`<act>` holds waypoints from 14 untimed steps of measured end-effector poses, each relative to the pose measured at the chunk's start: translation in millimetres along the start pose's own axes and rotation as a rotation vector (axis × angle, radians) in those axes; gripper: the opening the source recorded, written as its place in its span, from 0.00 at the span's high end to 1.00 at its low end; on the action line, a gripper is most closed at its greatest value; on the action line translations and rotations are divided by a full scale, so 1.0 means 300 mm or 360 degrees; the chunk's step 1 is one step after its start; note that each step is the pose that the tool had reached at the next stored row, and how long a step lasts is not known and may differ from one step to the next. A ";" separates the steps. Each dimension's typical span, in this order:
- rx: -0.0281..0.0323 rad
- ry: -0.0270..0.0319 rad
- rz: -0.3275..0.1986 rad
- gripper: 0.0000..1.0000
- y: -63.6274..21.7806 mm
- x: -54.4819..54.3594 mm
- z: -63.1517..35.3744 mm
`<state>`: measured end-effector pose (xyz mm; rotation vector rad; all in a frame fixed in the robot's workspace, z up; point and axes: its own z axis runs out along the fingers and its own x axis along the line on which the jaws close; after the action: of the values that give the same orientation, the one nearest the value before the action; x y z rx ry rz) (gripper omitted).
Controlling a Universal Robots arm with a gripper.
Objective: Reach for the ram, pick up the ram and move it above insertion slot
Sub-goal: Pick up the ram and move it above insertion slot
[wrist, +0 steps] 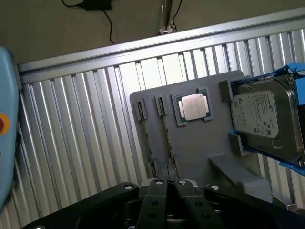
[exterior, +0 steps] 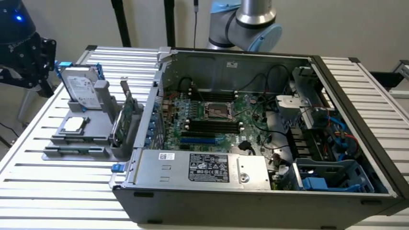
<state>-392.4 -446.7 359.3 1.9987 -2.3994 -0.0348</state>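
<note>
Hovering above the gray holder (wrist: 200,157): gripper (wrist: 167,181), its fingers (wrist: 157,200) clenched tip to tip with nothing between them.

- Ram (wrist: 166,138): thin board standing on edge in a holder slot, just beside the processor (wrist: 194,106). One end lines up with the clenched fingertips. It is not held.
- Second thin board (wrist: 147,143): on edge in the neighbouring slot, parallel to the ram, on the side away from the processor.
- Hard drive (wrist: 267,117): in a blue-edged cradle at the end of the holder, past the processor.
- Computer case (exterior: 255,206): open, centre of the exterior view. The holder sits at nine o'clock from it, just beside its wall.
- Insertion slots (exterior: 214,127): long black rows on the motherboard (exterior: 255,120), at six o'clock from the processor socket (exterior: 217,110).
- Power supply (exterior: 204,167): at six o'clock from the slots.
- Arm joint (exterior: 255,24): at twelve o'clock, behind the case.
- Slatted table (exterior: 64,191): carries the case and holder.
</note>
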 end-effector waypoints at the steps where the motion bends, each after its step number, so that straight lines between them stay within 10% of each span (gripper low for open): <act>1: 0.00019 0.00005 -0.0029 0.89 0.000 0.000 0.000; 14: 0.00276 0.00063 -0.0380 0.89 0.000 0.000 0.000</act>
<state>-392.4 -446.7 359.3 2.2781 -2.1519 -0.0134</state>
